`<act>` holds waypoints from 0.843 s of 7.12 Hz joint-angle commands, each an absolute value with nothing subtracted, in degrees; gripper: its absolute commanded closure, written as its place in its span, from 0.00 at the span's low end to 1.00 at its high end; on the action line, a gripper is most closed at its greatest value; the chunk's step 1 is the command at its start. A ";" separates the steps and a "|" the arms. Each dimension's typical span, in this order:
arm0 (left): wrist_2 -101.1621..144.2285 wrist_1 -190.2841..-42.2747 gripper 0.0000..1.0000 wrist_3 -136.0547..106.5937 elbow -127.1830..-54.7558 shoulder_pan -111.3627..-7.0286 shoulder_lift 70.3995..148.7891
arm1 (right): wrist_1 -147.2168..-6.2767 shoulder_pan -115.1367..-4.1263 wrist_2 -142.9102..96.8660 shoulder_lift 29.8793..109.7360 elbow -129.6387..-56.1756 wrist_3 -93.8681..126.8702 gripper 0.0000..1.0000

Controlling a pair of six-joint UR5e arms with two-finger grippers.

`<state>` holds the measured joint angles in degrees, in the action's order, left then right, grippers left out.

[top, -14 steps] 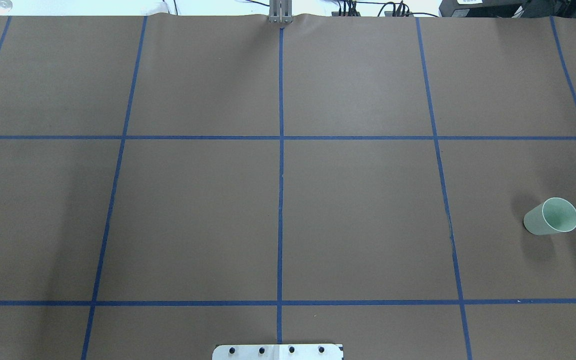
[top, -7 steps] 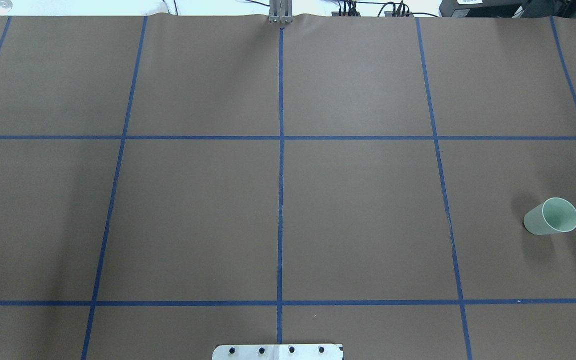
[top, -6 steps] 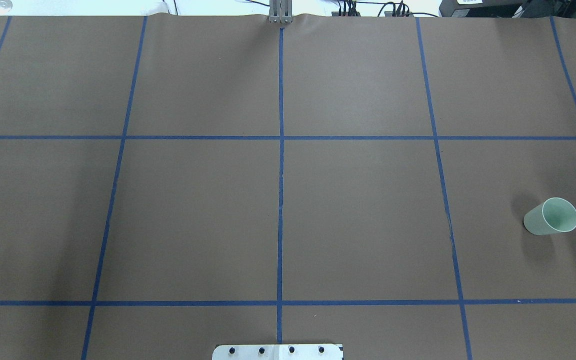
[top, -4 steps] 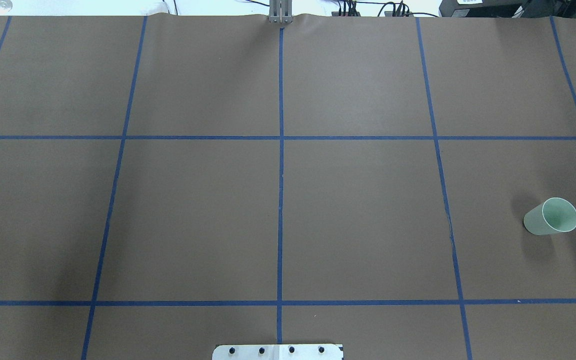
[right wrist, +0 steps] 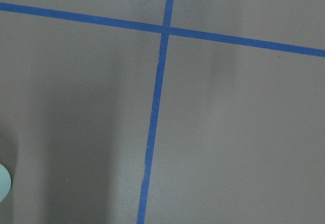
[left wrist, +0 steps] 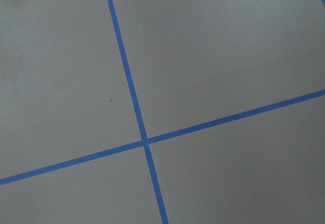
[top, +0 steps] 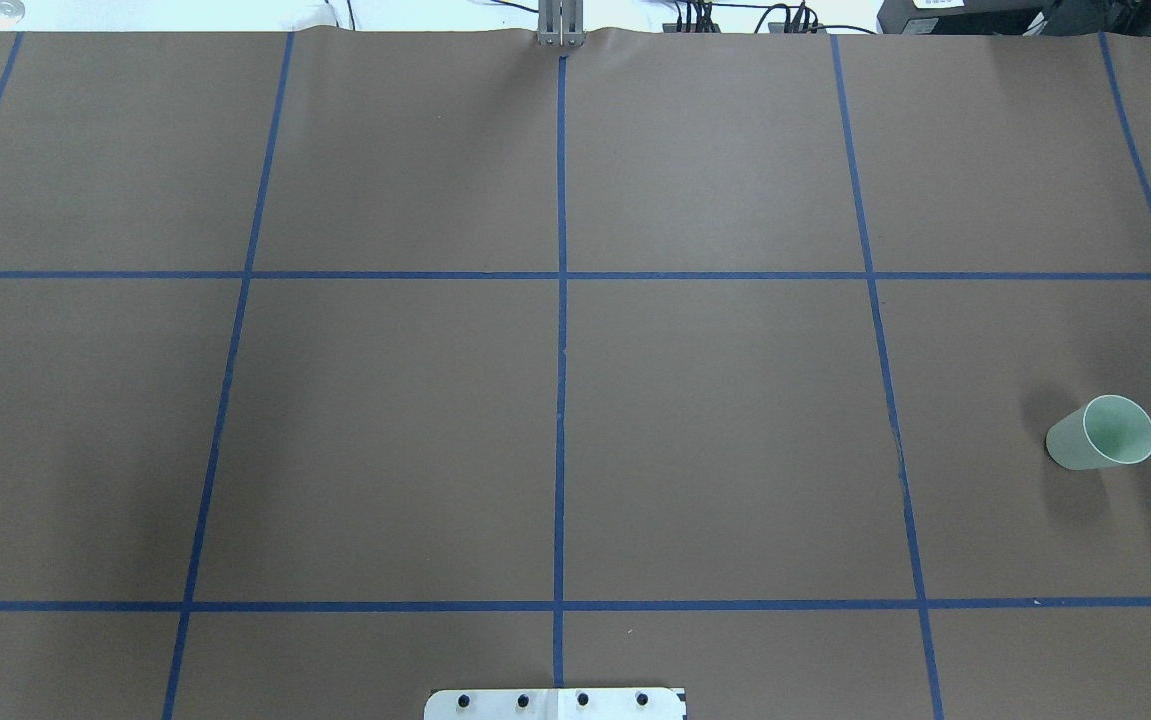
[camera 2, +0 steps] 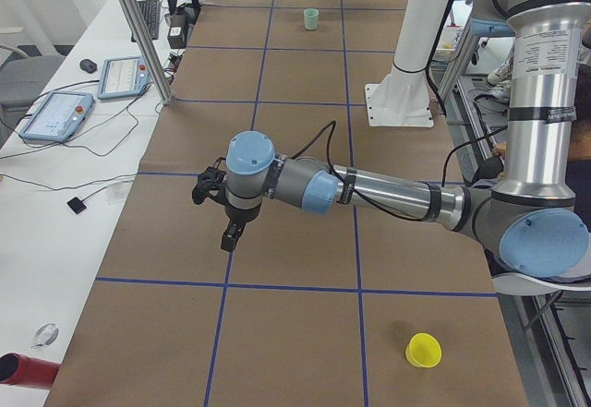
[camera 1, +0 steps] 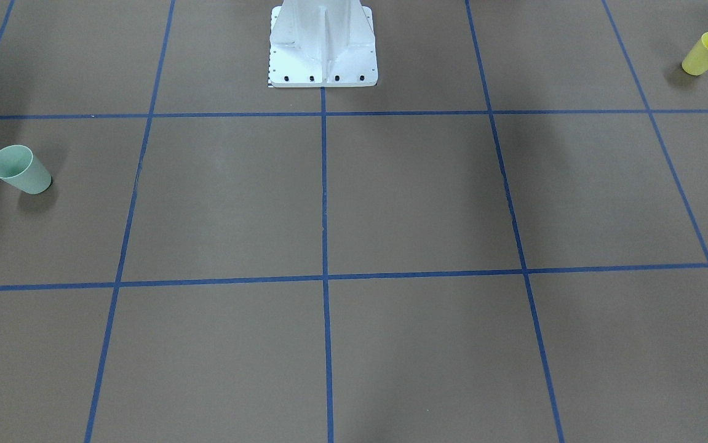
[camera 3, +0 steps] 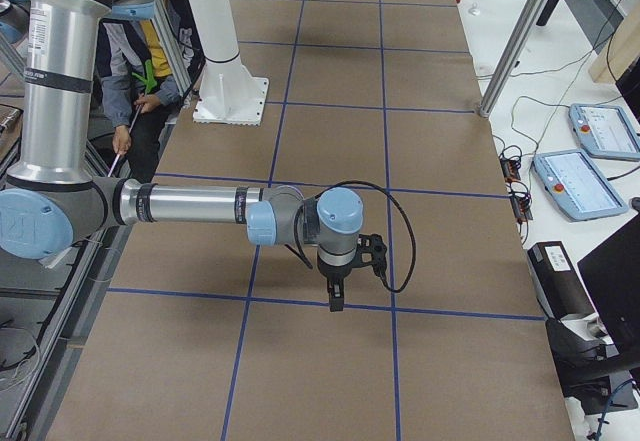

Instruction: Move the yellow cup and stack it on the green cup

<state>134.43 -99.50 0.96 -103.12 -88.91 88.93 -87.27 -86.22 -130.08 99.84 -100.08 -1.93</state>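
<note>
- The counter [top: 385, 430] is covered in brown paper marked into squares by blue tape lines [top: 560, 400]. A white pedestal [camera 1: 323, 49] stands at the middle of its robot-side edge.
- One yellow cup [camera 1: 706, 53] stands upright, mouth up, near the corner formed by the counter's end on the robot's left and its robot-side edge.
- One green cup [top: 1100, 433] stands upright near the opposite end, on the robot's right, about midway between the long edges.
- The two cups are well apart, with the length of paper and tape between them.
- Two arms reach out over the counter's two ends.
- The left claw [camera 2: 228, 236] hangs above the paper pointing down, well apart from the yellow cup. Whether its fingers are apart or together cannot be told.
- The right claw [camera 3: 335, 296] also hangs pointing down above the paper, well apart from the green cup. Its state cannot be told either.
- One person [camera 3: 135, 71] sits beside the robot-side edge.
</note>
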 commanded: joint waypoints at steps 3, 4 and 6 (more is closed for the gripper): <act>133.60 -101.43 0.00 -4.65 -109.86 -88.86 89.30 | -87.28 -86.22 -130.34 99.76 -100.37 -1.93 0.00; 128.81 -101.43 0.00 -12.75 -112.73 -88.51 89.21 | -87.19 -86.22 -130.34 99.76 -100.55 -1.93 0.00; 126.57 -101.51 0.00 -27.19 -114.17 -85.00 88.94 | -80.91 -86.05 -130.25 99.67 -100.20 -1.85 0.00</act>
